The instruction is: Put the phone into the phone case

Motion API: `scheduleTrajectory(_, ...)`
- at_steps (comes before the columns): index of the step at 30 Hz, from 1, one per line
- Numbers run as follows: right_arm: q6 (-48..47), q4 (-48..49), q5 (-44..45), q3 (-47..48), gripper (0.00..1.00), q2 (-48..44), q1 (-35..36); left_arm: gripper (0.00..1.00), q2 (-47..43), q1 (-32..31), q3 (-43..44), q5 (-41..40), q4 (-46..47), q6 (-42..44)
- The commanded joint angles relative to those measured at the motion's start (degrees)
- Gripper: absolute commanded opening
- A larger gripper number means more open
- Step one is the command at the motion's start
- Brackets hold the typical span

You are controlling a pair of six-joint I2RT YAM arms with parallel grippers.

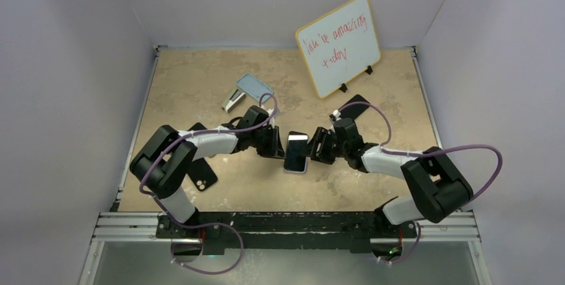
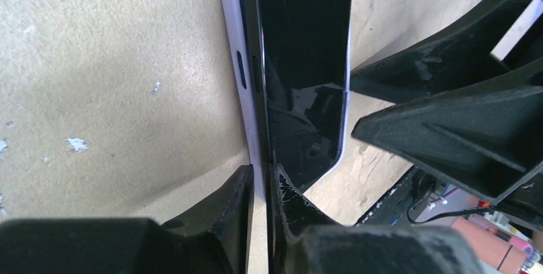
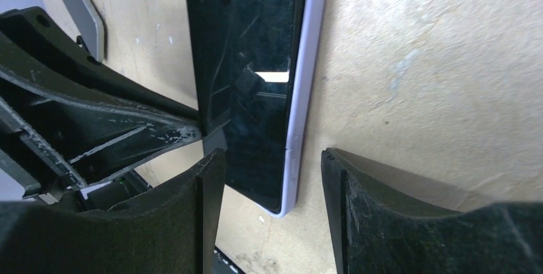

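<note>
Table [image 1: 193, 72] centre: phone [image 1: 296, 148] lies screen-up, not fully seated in the lavender phone case [image 3: 306, 63]. Right wrist view shows the right gripper [image 3: 272, 159] spread wide, straddling the case's right long edge. The left wrist view shows the left gripper [image 2: 261, 178] clenched on the case's side rim. Bare table at 12 o'clock up to the whiteboard [image 1: 340, 45]; stapler [image 1: 232, 100] at 10 o'clock.

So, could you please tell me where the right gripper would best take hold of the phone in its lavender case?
Probably on the right long edge of the phone at its near end, coming from the right arm's side: that edge fits inside the open right gripper, and the left gripper pinches the far edge.
</note>
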Motion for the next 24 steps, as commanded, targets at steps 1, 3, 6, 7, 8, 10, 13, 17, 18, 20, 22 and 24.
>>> scheduleTrajectory(1,5.29,3.76,2.25,-1.32,0.61,0.17,1.97,0.12,-0.94,-0.29,-1.13,3.99,4.67,-0.96)
scheduleTrajectory(3,7.21,5.07,2.95,-2.06,0.61,0.11,2.07,0.07,-1.86,-0.24,-1.58,3.60,4.71,-0.95)
scheduleTrajectory(6,9.96,8.90,2.64,-3.22,0.55,0.60,2.42,0.03,-2.31,-0.43,-2.36,5.48,7.37,-2.59)
scheduleTrajectory(7,10.65,10.08,2.23,-3.38,0.53,1.04,2.55,0.02,-2.11,-0.48,-2.72,6.49,8.51,-3.48)
scheduleTrajectory(8,11.33,10.97,1.76,-3.46,0.52,1.51,2.66,0.01,-1.76,-0.56,-3.22,7.57,9.65,-4.30)
scheduleTrajectory(10,11.93,12.20,1.09,-3.33,0.51,2.20,2.93,0.00,-1.49,-1.01,-4.01,8.32,11.33,-5.61)
scheduleTrajectory(13,12.30,14.25,0.69,-3.89,0.51,1.76,2.96,0.01,-1.14,-1.69,-4.86,8.99,12.74,-7.75)
scheduleTrajectory(17,13.86,20.47,-0.91,-5.83,0.53,0.83,2.99,0.07,-1.75,-0.79,-6.33,10.47,13.68,-9.68)
scheduleTrajectory(18,14.18,21.44,-1.45,-5.99,0.53,0.79,2.96,0.09,-2.56,-0.40,-6.24,8.70,11.96,-8.80)
scheduleTrajectory(20,14.55,23.35,-2.98,-6.59,0.54,1.00,2.97,0.10,-4.03,0.25,-5.80,6.22,8.60,-6.85)
scheduleTrajectory(22,14.96,25.36,-4.16,-7.45,0.54,1.21,2.97,0.13,-4.72,0.64,-5.34,5.44,6.67,-5.55)
scheduleTrajectory(24,15.33,28.24,-4.91,-8.16,0.54,1.44,3.02,0.15,-4.84,0.76,-5.05,4.43,5.64,-4.55)
